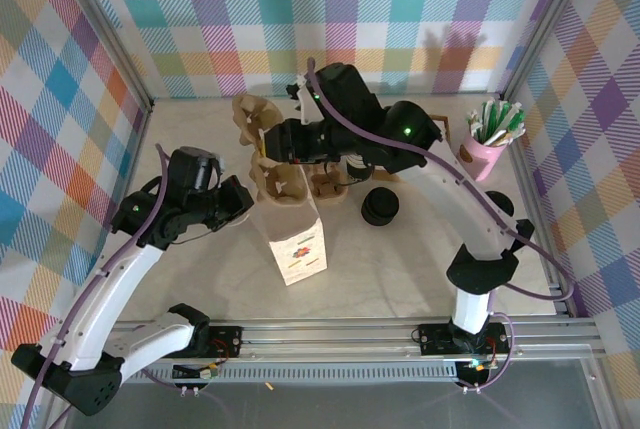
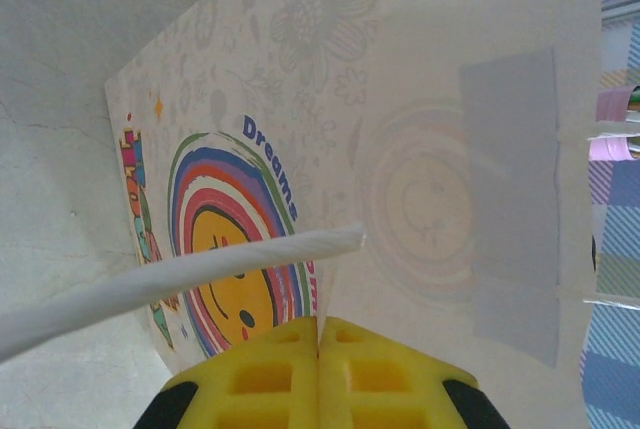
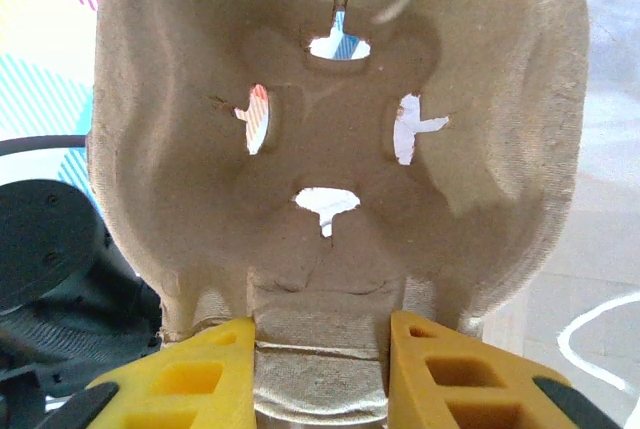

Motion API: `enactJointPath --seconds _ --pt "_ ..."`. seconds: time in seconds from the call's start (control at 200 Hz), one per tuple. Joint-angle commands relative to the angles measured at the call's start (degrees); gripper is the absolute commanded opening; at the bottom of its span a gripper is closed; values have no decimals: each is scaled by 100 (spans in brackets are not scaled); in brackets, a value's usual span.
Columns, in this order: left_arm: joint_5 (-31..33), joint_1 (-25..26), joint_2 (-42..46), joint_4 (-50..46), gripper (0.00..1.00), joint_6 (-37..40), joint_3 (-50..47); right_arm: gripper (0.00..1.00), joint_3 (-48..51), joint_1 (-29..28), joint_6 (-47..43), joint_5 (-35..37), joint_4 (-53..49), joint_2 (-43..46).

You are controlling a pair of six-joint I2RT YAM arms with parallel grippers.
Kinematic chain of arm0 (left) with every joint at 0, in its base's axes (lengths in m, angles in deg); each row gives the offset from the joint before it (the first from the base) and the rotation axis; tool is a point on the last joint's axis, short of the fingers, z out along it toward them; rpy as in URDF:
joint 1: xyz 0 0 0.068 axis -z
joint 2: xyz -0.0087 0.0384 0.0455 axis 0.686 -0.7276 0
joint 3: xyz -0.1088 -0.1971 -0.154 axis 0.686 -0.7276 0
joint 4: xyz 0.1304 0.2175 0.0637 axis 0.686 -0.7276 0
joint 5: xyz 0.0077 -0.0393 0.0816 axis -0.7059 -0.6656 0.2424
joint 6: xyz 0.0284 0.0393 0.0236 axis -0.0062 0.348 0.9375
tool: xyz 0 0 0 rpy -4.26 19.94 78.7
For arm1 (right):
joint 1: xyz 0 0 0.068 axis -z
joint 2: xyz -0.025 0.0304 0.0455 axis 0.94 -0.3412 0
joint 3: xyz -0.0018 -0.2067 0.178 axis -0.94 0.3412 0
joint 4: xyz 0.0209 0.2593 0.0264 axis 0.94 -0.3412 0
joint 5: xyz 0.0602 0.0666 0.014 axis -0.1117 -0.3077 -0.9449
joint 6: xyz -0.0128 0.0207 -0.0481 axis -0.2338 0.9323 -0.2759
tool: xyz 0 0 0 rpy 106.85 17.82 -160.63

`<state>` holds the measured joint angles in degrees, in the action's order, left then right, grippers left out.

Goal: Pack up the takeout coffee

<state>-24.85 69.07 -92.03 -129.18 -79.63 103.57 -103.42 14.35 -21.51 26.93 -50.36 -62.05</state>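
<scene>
Holdings, counted. Left jaws (image 2: 318, 337): one pair, pressed together on the top edge of the paper bag (image 1: 295, 244), at its left side. Paper bag: one, white, standing upright on the desk (image 1: 420, 269) with a rainbow smiley print on its face; one twisted white handle (image 2: 190, 284) crosses my left wrist view. Right jaws (image 3: 320, 334): one pair, clamped on the neck of a pulp cup carrier (image 3: 330, 119), which I hold upright at the bag's mouth; four small holes pierce its upper part. Pulp carriers from above: two, namely the two-part one in my right jaws, its lower part (image 1: 281, 184) at the bag's mouth, and a second carrier (image 1: 327, 185) on the desk just right of the bag. Takeout coffee (image 1: 380, 206): one, black-lidded, standing on the desk right of the second carrier, apart from both pairs of jaws. Pink cup (image 1: 486, 154): one, at the far right, holding green and white sticks.
</scene>
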Motion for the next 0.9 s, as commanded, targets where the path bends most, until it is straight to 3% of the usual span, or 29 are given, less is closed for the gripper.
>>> enactJointPath --seconds 0.0,0.07,0.18,0.32,0.545,0.895 --pt "-79 30 140 252 0 -141 -150 31 170 -53 105 28 381 -14" --pt "-72 34 189 282 0 -176 -199 31 297 -48 103 76 464 -23" --pt "-5 32 253 239 18 -177 -174 31 385 -64 88 88 496 -98" --pt "97 34 339 146 30 -179 -92 31 412 -71 23 145 463 -200" --pt "139 29 438 5 31 -175 -2 31 421 -85 34 96 583 -330" --pt "378 34 586 -375 26 -107 24 31 425 -168 -177 324 370 -481"
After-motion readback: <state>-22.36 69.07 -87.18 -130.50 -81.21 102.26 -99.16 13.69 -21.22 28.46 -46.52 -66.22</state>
